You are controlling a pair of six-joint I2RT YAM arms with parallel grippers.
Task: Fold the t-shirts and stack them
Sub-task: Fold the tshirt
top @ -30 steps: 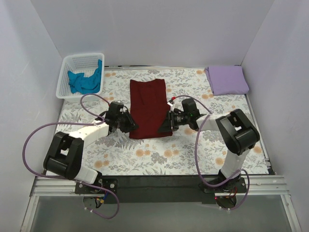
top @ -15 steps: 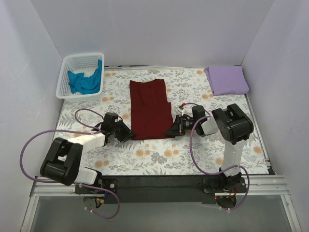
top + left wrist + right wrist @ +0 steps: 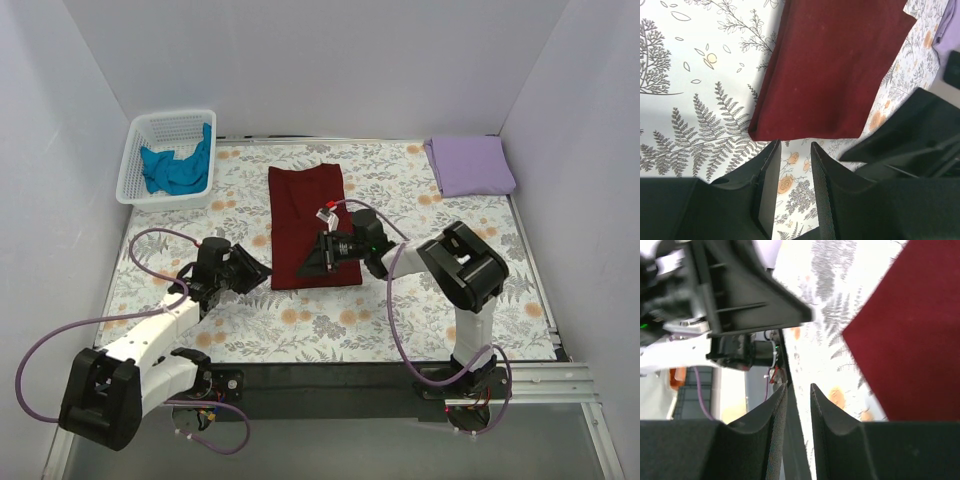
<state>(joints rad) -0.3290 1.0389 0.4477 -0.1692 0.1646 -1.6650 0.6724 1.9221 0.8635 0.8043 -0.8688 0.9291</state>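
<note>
A dark maroon t-shirt (image 3: 305, 215) lies folded into a long strip in the middle of the floral cloth. My left gripper (image 3: 262, 272) sits low just left of its near left corner, jaws a narrow gap apart with nothing between them (image 3: 795, 147); the maroon t-shirt (image 3: 835, 70) lies just ahead of the tips. My right gripper (image 3: 308, 266) points left over the shirt's near edge, open by a narrow gap and empty (image 3: 799, 387), with the maroon t-shirt (image 3: 910, 340) beneath it. A lavender t-shirt (image 3: 470, 165) lies folded at the back right. A teal t-shirt (image 3: 175, 170) is bunched in the basket.
The white lattice basket (image 3: 150, 130) stands at the back left corner. The grey and orange floral cloth (image 3: 400, 300) covers the table. White walls close in on three sides. The left arm (image 3: 740, 290) shows ahead in the right wrist view.
The right gripper has swung left from the shirt's right side to over its near edge. The left arm has drawn back toward the near left, its gripper staying by the near left corner.
</note>
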